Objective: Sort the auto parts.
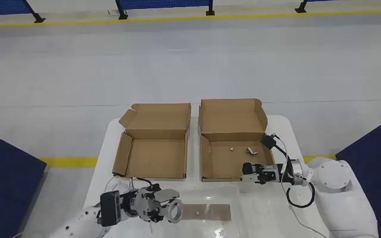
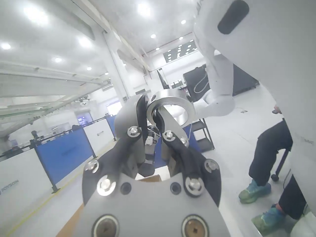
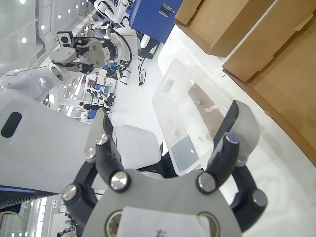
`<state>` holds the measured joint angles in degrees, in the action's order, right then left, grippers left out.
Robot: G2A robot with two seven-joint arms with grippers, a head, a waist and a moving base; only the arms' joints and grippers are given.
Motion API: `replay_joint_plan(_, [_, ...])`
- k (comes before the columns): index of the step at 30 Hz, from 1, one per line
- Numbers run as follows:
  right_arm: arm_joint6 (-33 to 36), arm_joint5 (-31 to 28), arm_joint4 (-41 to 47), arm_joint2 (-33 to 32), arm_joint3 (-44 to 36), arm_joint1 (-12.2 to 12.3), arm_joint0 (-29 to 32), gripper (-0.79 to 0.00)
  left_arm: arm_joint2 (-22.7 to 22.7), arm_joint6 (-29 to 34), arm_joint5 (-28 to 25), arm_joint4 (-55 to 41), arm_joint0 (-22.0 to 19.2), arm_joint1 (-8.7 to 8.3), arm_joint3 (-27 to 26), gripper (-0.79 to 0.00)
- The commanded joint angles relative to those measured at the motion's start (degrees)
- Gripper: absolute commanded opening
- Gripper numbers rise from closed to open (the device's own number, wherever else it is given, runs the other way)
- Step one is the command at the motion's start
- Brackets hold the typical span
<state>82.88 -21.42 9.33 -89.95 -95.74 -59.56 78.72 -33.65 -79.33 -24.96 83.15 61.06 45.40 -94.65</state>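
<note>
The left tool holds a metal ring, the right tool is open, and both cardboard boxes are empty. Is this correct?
Not fully. The top view shows only the left box empty; the right box has a few small parts inside. The rest stands: the left tool holds the metal ring and the right tool is open.

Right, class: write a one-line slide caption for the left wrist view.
Left gripper pinching a silver metal ring by its rim during auto-parts sorting.
</note>
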Motion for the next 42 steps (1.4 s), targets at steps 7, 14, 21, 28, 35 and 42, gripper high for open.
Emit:
replay_joint_plan(7, [0.0, 0.0, 0.0, 0.0, 0.0, 0.0, 0.0, 0.0, -0.15, -1.07, 1.07, -7.26, -0.08, 0.67, 0.2, -0.785])
replay_joint_plan(14, [0.0, 0.0, 0.0, 0.0, 0.0, 0.0, 0.0, 0.0, -0.27, -1.3, 1.3, -7.48, 0.0, 0.69, 0.31, -0.785])
replay_joint_plan(21, [0.0, 0.0, 0.0, 0.0, 0.0, 0.0, 0.0, 0.0, -0.27, -1.3, 1.3, -7.48, 0.0, 0.69, 0.31, -0.785])
replay_joint_plan(28, [0.0, 0.0, 0.0, 0.0, 0.0, 0.0, 0.0, 0.0, -2.15, -0.58, 0.59, -11.48, 0.52, 1.65, -2.83, -0.785])
replay_joint_plan(35, [0.0, 0.0, 0.0, 0.0, 0.0, 0.0, 0.0, 0.0, -3.09, -1.11, 1.11, -13.32, -0.55, 3.66, -2.76, -0.785])
replay_joint_plan(42, [0.0, 0.0, 0.0, 0.0, 0.0, 0.0, 0.0, 0.0, -3.35, -1.46, 1.46, -16.53, -1.22, 5.36, -4.68, -0.785])
